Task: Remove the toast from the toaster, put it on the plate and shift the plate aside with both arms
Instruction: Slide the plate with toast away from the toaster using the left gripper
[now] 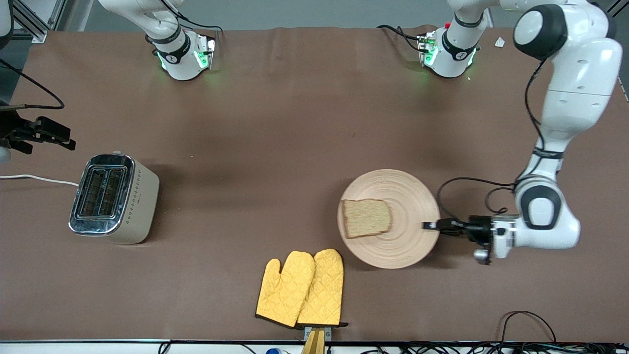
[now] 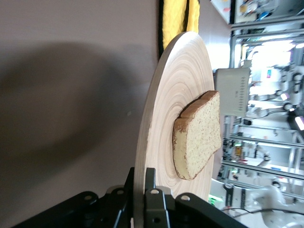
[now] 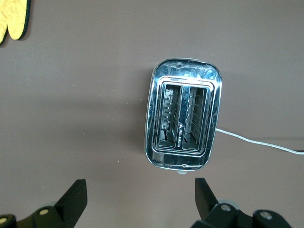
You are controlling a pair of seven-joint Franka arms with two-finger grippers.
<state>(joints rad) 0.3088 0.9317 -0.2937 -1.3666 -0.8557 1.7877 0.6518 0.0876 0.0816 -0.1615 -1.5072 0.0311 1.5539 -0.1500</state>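
Observation:
The round pale wooden plate (image 1: 409,195) is held up above the brown table, toward the left arm's end. The toast (image 1: 367,218), a speckled brown slice, rests flat on it, on the side toward the toaster. My left gripper (image 1: 430,225) is shut on the plate's rim, on the edge away from the toast. The left wrist view shows the plate (image 2: 166,95) pinched between the left gripper's (image 2: 141,179) two black fingers, with the toast (image 2: 197,135) further along it. My right gripper (image 1: 68,137) hangs open and empty over the table beside the toaster; the right wrist view shows the right gripper (image 3: 138,190) with its fingers wide apart.
A chrome two-slot toaster (image 1: 113,196) (image 3: 183,118) stands at the right arm's end, its white cord trailing off the table. Two yellow quilted mitts (image 1: 302,287) lie near the front edge, close to the plate.

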